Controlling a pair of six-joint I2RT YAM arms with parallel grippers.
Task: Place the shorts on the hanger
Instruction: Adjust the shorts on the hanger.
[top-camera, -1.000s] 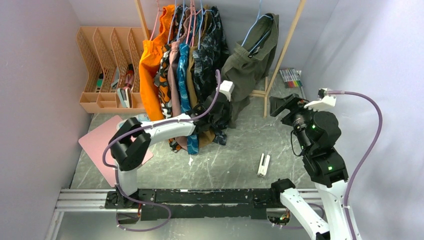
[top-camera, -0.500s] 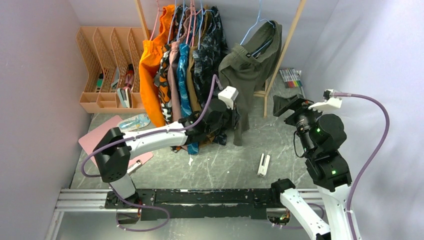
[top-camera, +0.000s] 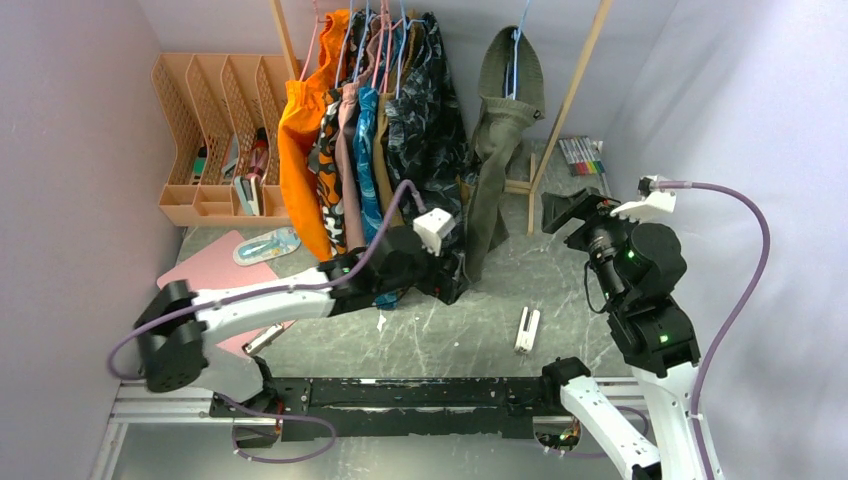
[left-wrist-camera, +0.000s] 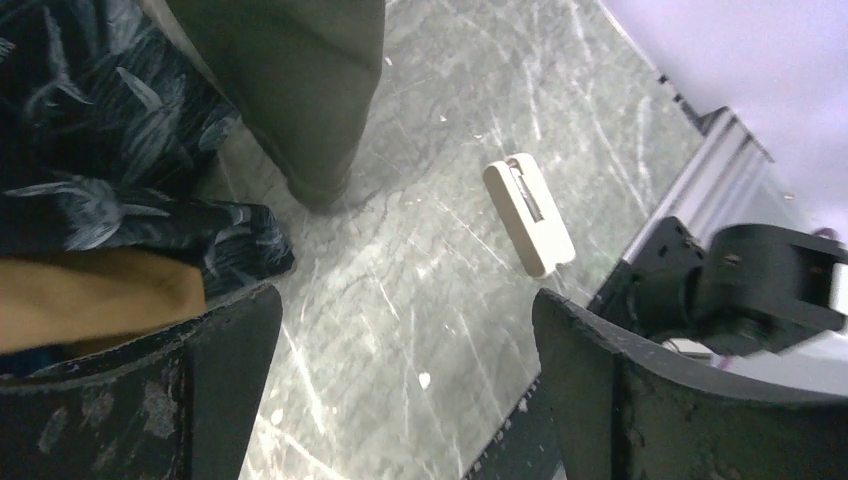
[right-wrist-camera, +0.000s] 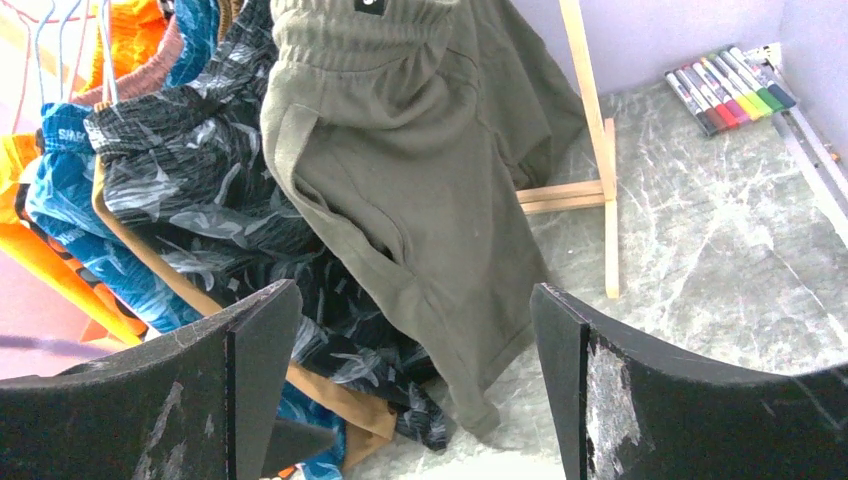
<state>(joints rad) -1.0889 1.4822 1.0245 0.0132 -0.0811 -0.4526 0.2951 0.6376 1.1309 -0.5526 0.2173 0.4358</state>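
Grey marbled tabletop (top-camera: 440, 335) runs back to a wooden rack (top-camera: 566, 105) between lilac walls. The left gripper (left-wrist-camera: 405, 335) is released: its 2 jaws stand wide apart with nothing between them, only bare stone below and a small white clip-like piece (left-wrist-camera: 528, 215) at about 1 o'clock in its wrist view. A dark camouflage-patterned garment (left-wrist-camera: 110, 160) hangs just beside its left finger. The shorts (top-camera: 497, 165) hang at about 1 o'clock from this gripper in the top view, near it but apart, with the lower hem at 11 o'clock in the wrist view. They are draped over the hanger (top-camera: 517, 45), whose light-blue wire shows at their top. The right gripper (right-wrist-camera: 415, 310) is also released, with its 2 jaws spread and empty. It faces the shorts, which lie at about 10 o'clock from it in the top view, well apart. A row of coloured markers (right-wrist-camera: 730, 85) lies at 2 o'clock in the right wrist view, past the rack's foot. Beyond the camouflage piece, an orange garment (top-camera: 300, 130) hangs at 9 o'clock from the shorts.
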